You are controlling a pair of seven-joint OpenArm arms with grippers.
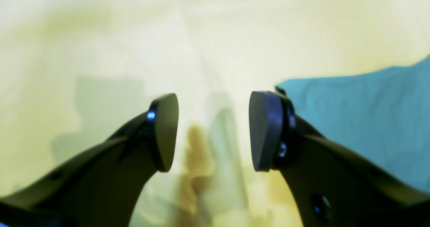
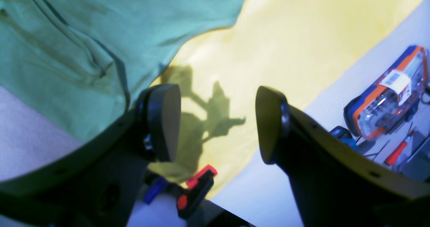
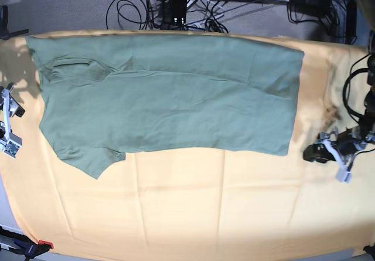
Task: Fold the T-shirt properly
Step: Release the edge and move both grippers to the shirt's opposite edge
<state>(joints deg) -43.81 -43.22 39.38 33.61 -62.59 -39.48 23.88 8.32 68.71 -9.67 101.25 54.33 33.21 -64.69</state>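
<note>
The T-shirt (image 3: pixel 170 97) lies across the upper half of the base view on the yellow cloth (image 3: pixel 193 208), apparently folded once lengthwise; the cross folds look still to do. The left gripper (image 1: pixel 213 133) and the right gripper (image 2: pixel 217 122) both stand part open, holding nothing.
</note>
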